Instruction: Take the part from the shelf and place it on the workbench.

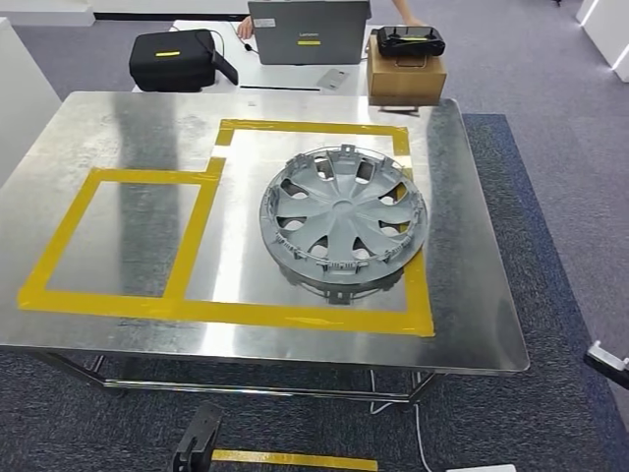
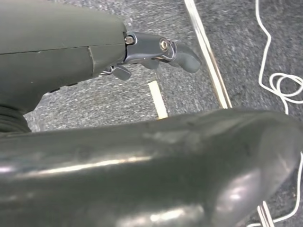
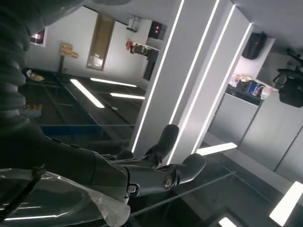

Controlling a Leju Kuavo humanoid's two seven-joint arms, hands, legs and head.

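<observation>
Hubcap [image 1: 343,219] lies flat right of centre on the bench [image 1: 475,295], across the right-hand line of the larger yellow tape [image 1: 222,313] box. Left hand [image 2: 157,52] and right hand [image 3: 161,165] both spread, holding nothing — delivery looks done.

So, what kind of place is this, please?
Probably a robot test lab in an office: a shiny metal workbench marked with yellow tape rectangles, a grey plastic wheel cover lying on it, and a grey laptop behind.
</observation>
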